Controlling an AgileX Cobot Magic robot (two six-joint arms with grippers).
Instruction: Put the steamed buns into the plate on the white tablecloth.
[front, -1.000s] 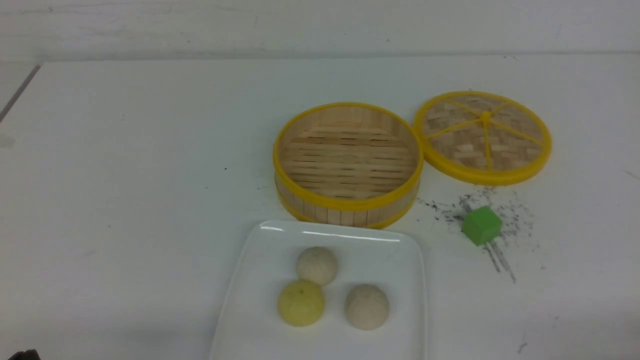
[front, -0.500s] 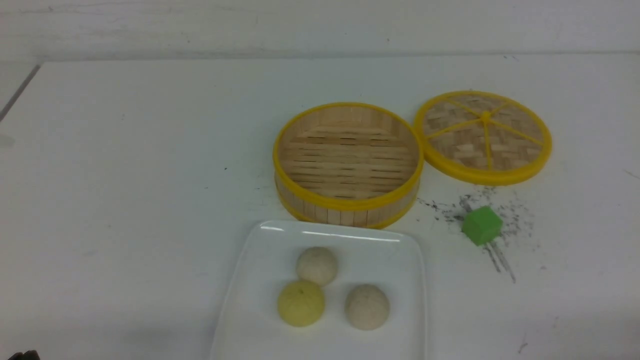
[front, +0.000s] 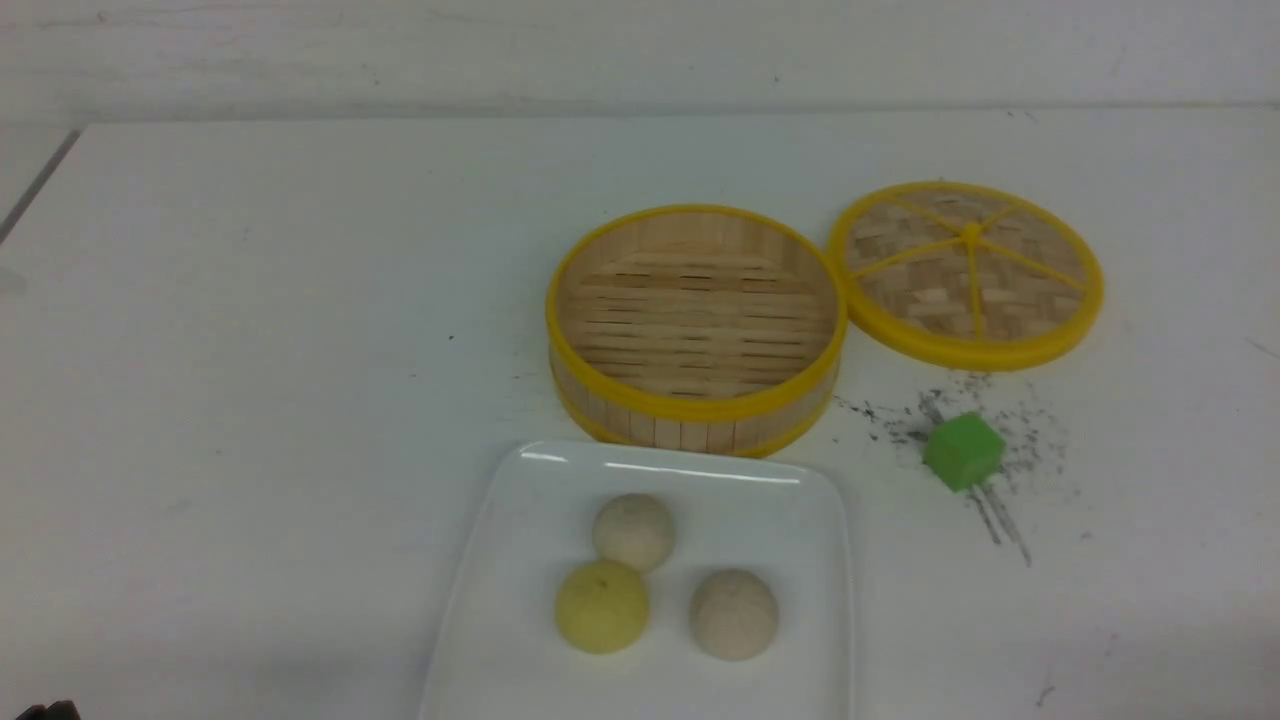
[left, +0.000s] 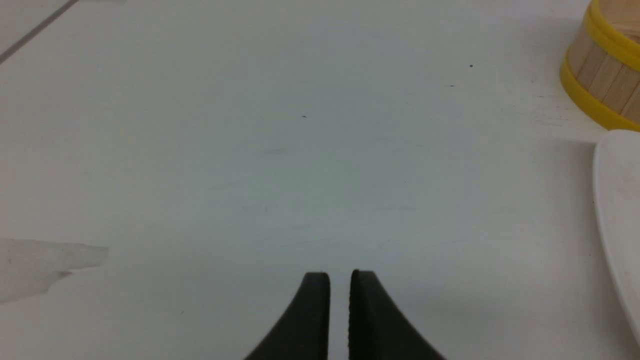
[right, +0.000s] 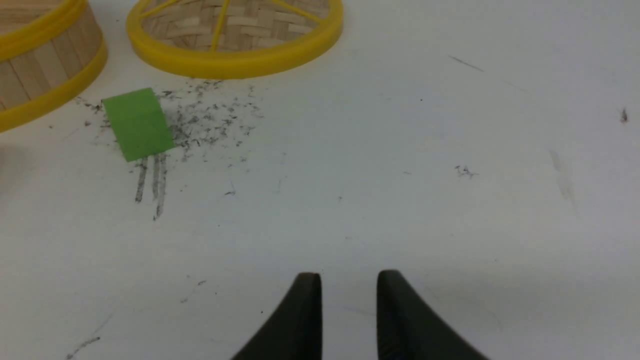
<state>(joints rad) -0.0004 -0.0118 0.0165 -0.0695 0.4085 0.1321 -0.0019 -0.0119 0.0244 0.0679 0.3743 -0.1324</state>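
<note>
Steamed buns, three in number, are seen inside the white rectangular plate, which is laid on the white tablecloth just in front of the bamboo steamer basket. One off-white bun is placed on the side of the plate nearer to the steamer basket; the pale yellow bun is touching it from the side farther from the basket, and the second off-white bun is set a little apart from both, on the same far side. The steamer basket is shown open and nothing is seen in it. The round woven lid is laid flat to the right of the steamer basket, its yellow rim just beside the rim of the basket. A green cube is found to the right of the steamer basket and nearer to the robot than the lid, among dark specks and scuff marks on the cloth.

In the left wrist view, the left gripper is held over bare cloth, well apart from the steamer basket; its jaws are brought almost together, with only a thin gap, and nothing is held between them. In the right wrist view, the right gripper is held over marked cloth, well apart from the green cube; its jaws are kept clearly apart and nothing is gripped.
</note>
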